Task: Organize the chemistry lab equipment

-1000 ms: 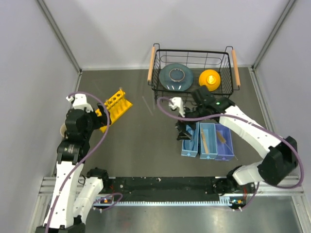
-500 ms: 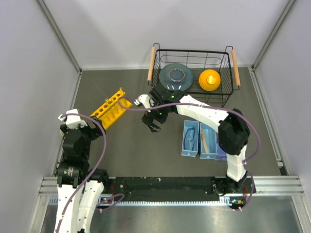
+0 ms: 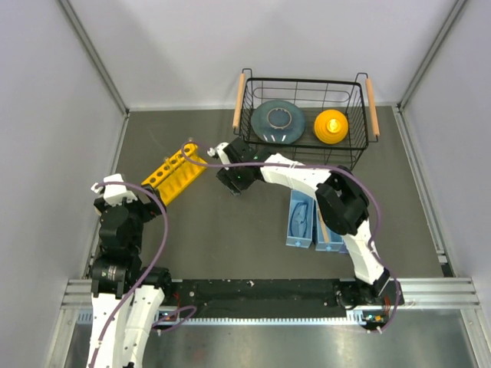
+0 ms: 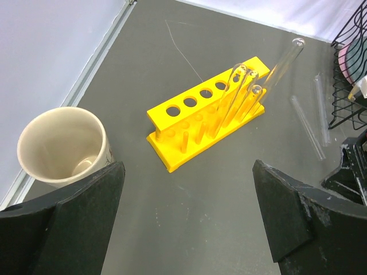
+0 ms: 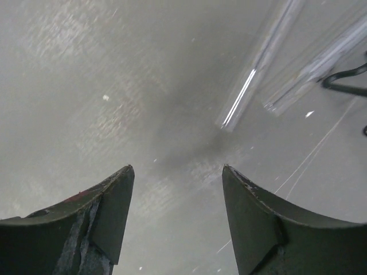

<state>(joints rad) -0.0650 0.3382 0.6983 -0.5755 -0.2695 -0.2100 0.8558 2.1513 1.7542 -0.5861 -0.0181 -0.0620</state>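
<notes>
Right wrist: our right gripper [image 5: 178, 172] hangs wide apart and empty, low over the table [image 5: 114, 86]. Two loose tubes [image 5: 258, 69] lie just beyond the filled end of the rack [image 4: 198, 97]. We'd straddle one tube mid-length, square to it, and pinch gently. Our left gripper [image 4: 186, 177] is also apart and empty, facing the rack. Tube far ends are cut off; top view barely shows them.

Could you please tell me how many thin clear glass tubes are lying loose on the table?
2 thin clear glass tubes: one beside the yellow six-hole rack, one nearer the black wire basket. Others stand in the rack.
</notes>
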